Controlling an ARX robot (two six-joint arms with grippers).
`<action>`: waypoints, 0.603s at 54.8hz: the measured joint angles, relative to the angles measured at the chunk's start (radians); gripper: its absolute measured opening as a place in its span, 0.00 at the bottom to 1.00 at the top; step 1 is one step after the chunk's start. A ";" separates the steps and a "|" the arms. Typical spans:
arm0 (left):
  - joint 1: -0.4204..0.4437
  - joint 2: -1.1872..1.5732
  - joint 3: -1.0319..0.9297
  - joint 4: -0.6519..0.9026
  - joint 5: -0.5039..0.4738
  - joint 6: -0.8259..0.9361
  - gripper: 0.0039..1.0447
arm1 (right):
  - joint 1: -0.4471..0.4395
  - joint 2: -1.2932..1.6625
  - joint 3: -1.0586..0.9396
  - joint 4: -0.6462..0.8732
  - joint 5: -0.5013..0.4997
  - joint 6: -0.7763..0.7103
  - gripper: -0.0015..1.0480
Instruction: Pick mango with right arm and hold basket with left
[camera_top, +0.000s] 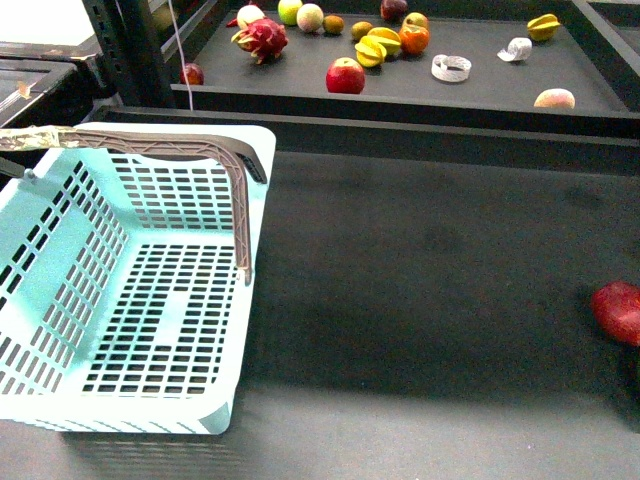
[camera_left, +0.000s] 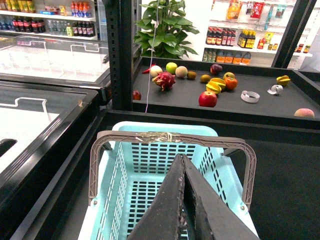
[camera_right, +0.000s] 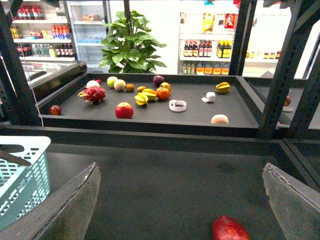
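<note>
The pale aqua basket (camera_top: 62, 250) stands at the near left of the dark table, with one grey-brown handle (camera_top: 240, 190) raised. My left gripper (camera_left: 182, 159) is shut and empty, hovering over the basket's near end (camera_left: 114, 185), apart from the taped handle (camera_left: 167, 137). The mango (camera_top: 555, 98), a dark red oval, lies on the near table at the right edge; it also shows in the right wrist view (camera_right: 219, 119). My right gripper (camera_right: 181, 167) is open and empty above the near table, close to the mango. Neither arm shows in the front view.
The dark red oval mango (camera_top: 620, 310) lies on the near table at the right edge, just below my right gripper (camera_right: 229, 229). The far shelf (camera_top: 480, 95) holds a red apple (camera_top: 345, 76), dragon fruit (camera_top: 262, 38), starfruit (camera_top: 378, 46), other fruit and foam sleeves (camera_top: 451, 68). A raised lip (camera_top: 400, 135) separates it.
</note>
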 joint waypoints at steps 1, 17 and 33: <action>0.000 0.000 0.000 0.000 0.000 0.000 0.02 | 0.000 0.000 0.000 0.000 0.000 0.000 0.92; 0.000 0.000 0.000 0.000 0.000 0.000 0.56 | 0.000 0.000 0.000 0.000 0.000 0.000 0.92; -0.100 0.104 0.041 -0.092 -0.315 -0.124 0.92 | 0.000 0.000 0.000 0.000 0.000 0.000 0.92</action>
